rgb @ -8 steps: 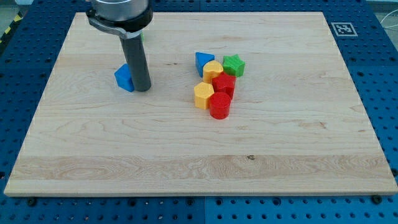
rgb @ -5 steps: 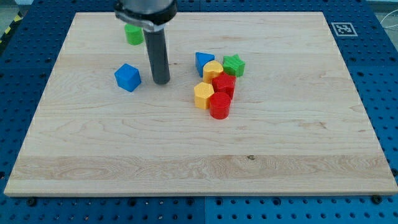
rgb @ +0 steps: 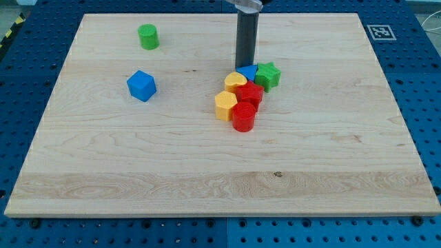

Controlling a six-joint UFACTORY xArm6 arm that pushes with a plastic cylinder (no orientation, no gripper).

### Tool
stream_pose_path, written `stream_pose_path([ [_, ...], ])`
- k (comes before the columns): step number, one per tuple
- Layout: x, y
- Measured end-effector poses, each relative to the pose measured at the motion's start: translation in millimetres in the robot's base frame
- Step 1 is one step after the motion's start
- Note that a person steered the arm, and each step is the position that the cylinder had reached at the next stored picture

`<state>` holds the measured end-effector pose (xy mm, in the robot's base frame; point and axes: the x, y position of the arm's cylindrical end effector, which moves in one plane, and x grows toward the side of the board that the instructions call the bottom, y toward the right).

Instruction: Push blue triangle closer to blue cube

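Rod upright, my tip (rgb: 246, 65) touching blue triangle (rgb: 249, 71) (no hand on rig), blue cube (rgb: 142, 85) well apart

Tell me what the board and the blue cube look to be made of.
The board looks like pale, unvarnished or matte wood: visible grain lines and a small dark knot. The blue cube seems to be plastic or painted wood, uniformly coloured with a dull sheen; the picture cannot settle which.

Pale wood-grain board (rgb: 207, 158), smooth plastic-looking blue cube (rgb: 142, 85)
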<state>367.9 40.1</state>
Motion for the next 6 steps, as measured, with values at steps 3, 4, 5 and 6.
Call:
stream_pose_path([
  [3,16.0,80.4],
  [4,41.4,85.0],
  [5,41.4,55.0],
  [6,26.9,18.9],
])
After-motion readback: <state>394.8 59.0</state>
